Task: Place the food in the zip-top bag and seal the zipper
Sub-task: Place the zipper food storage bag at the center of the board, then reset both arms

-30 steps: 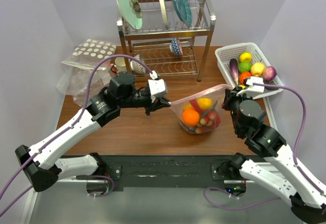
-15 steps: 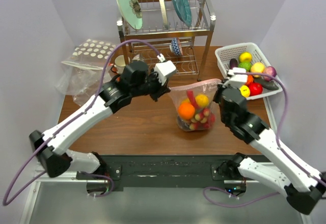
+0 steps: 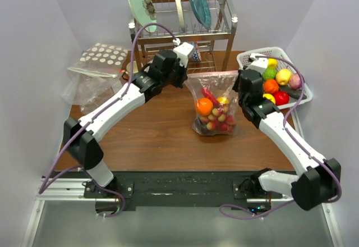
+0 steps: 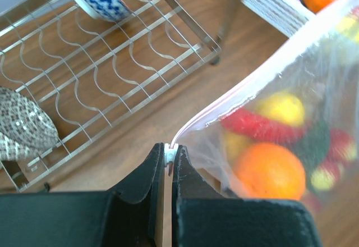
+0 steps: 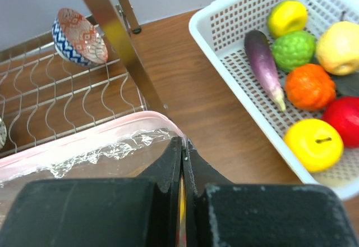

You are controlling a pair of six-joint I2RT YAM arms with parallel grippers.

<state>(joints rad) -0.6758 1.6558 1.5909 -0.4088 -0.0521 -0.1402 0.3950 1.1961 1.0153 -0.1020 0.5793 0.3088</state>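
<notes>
Top view shows the bag [image 3: 216, 90] held upright at mid-table [image 3: 151, 140], food [image 3: 205, 106] inside, zipper [image 3: 212, 75] stretched between left gripper [image 4: 170, 156] and right gripper [image 5: 183, 149], both clamped on the bag's top corners; basket [image 3: 245, 62] sits just right.

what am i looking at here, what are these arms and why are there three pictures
Two robot arms are bolted to a table. One picture looks down from above. The other two come from a camera on each wrist, so they show the grip up close. The left gripper and right gripper each pinch a top corner of a clear zip-top bag holding toy food. Also on the table are a white basket of more toy fruit and a metal dish rack.
</notes>
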